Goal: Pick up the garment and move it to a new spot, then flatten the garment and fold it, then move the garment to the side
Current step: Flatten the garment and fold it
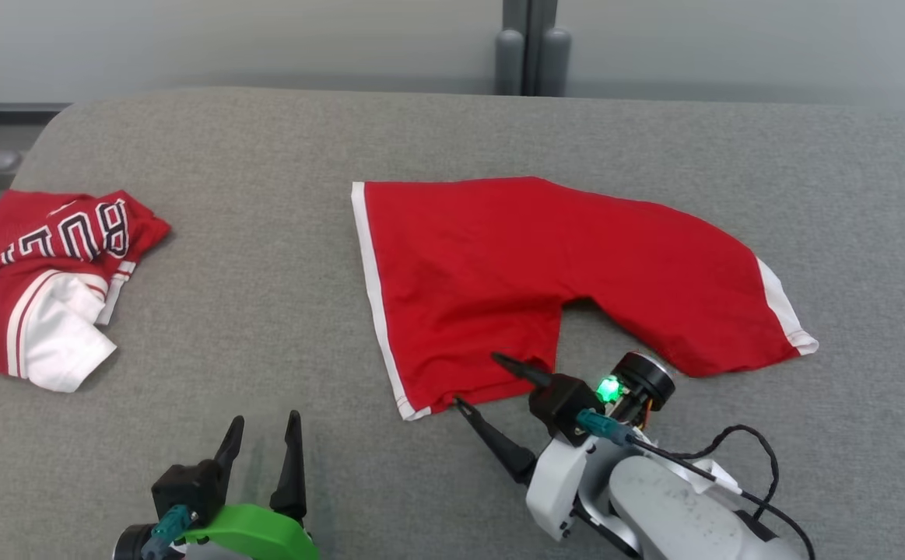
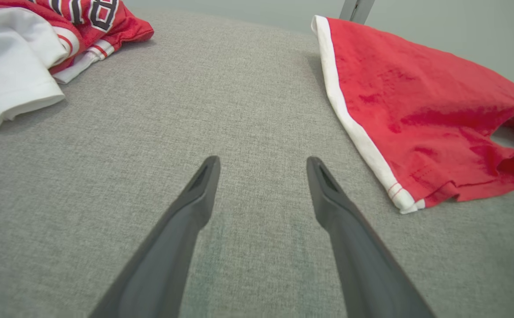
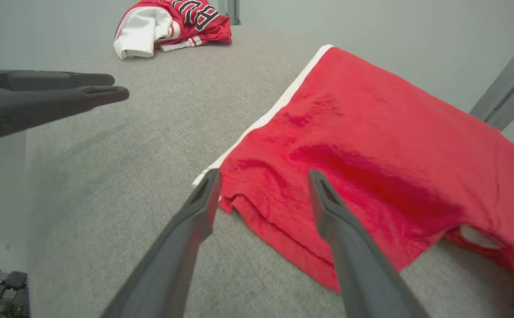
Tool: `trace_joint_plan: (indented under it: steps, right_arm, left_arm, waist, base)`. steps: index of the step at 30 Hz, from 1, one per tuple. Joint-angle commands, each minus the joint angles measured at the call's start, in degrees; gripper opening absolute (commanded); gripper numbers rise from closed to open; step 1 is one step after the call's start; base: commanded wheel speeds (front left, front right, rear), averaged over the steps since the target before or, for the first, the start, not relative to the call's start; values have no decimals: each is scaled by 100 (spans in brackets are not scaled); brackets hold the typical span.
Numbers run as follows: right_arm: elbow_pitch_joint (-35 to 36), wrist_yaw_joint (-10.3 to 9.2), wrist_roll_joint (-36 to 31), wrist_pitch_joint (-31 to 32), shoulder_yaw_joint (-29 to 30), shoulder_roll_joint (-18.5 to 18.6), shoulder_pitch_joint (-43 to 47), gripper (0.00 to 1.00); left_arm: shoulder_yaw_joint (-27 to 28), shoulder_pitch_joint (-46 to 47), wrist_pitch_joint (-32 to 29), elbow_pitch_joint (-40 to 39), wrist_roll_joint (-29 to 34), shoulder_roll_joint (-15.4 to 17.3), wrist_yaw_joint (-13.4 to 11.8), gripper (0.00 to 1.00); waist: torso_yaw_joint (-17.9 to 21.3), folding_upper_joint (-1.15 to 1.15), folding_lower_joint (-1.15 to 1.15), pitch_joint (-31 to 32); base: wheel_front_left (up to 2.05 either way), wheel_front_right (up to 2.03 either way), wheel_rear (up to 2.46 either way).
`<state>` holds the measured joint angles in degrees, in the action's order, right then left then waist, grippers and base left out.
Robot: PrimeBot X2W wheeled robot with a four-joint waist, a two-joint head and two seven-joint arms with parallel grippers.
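Red, limp shorts (image 1: 545, 272) could bunch rather than fold if a pinch catches one layer at that rumpled near hem. They lie spread on the grey woven table (image 1: 265, 194), thin cloth with white side stripes. Right gripper (image 1: 477, 379) sits at the hem, left gripper (image 1: 265, 418) well apart, both with fingers spread, empty.
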<state>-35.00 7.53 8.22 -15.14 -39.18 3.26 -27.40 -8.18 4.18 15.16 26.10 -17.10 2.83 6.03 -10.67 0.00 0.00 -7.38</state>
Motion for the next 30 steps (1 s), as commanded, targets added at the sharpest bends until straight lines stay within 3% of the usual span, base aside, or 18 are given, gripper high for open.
trace_joint_plan:
  steps: [1, 11, 12, 13, 14, 15, 17, 30]
  right_arm:
    - [-152, -8, 98, -1, -148, 18, -145, 100]
    - [-1251, -8, 555, -1, -851, -21, -717, 100]
    - [-1320, -8, 597, -1, -883, -23, -750, 82]
    - [-1373, -8, 622, -1, -887, -20, -778, 49]
    - [-1427, -8, 649, -1, -897, -19, -800, 34]
    - [-1473, -8, 680, -1, -914, -21, -818, 0]
    - [-1573, -8, 723, 0, -898, -18, -826, 0]
    - [314, -8, 207, -1, 1809, 489, 990, 0]
  left_arm:
    - [-6, 102, -2, 4, -11, 15, 3, 100]
    - [-86, 207, -2, 11, -89, 15, 37, 100]
    - [-94, 219, -2, 12, -96, 15, 38, 100]
    - [-99, 234, -1, 8, -104, 15, 39, 100]
    - [-104, 248, -1, 5, -104, 15, 41, 100]
    - [-102, 262, -2, 4, -104, 15, 39, 100]
    - [-78, 271, -1, 5, -105, 15, 32, 100]
    - [149, -19, -2, -89, 71, 15, 2, 100]
  waist:
    - [-216, 0, 0, -140]
    - [-575, 0, 0, -386]
    - [-596, 0, 0, -404]
    - [-610, 0, 0, -417]
    - [-620, 0, 0, -428]
    - [-627, 0, 0, -440]
    - [-614, 0, 0, -449]
    - [452, 0, 0, 13]
  base:
    - [0, 0, 0]
    - [0, 0, 0]
    - [0, 0, 0]
    - [0, 0, 0]
    - [0, 0, 0]
    - [0, 0, 0]
    - [0, 0, 0]
    - [0, 0, 0]
